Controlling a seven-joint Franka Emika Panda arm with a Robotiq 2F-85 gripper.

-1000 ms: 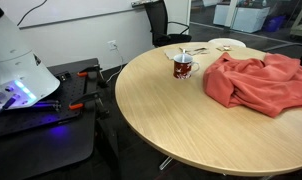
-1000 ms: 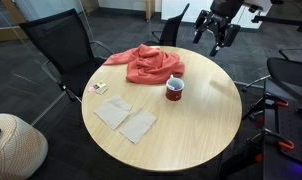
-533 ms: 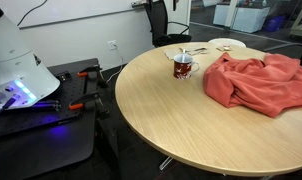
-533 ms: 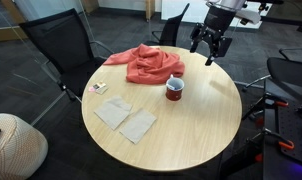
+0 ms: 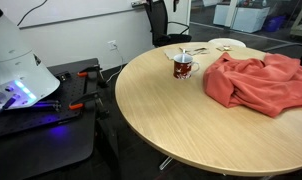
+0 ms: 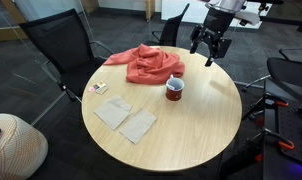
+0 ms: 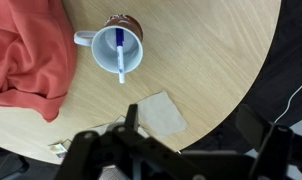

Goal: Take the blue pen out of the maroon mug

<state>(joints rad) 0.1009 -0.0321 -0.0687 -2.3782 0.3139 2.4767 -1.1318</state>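
Note:
The maroon mug stands upright on the round wooden table, next to the salmon-red cloth. The blue pen leans inside it, its tip above the rim. In the wrist view I look down into the mug, with the pen sticking out past its rim. The mug also shows in an exterior view. My gripper hangs high above the table's far edge, well away from the mug, open and empty. In the wrist view its fingers spread wide at the bottom.
Two paper napkins and a small card lie on the table beyond the mug. The cloth lies toward the mug's handle side, not touching it. Office chairs stand around the table. A napkin shows near my gripper in the wrist view.
My gripper has moved down and a little toward the mug over the last second; since half a second ago it has barely moved. The mug, pen and cloth have not moved.

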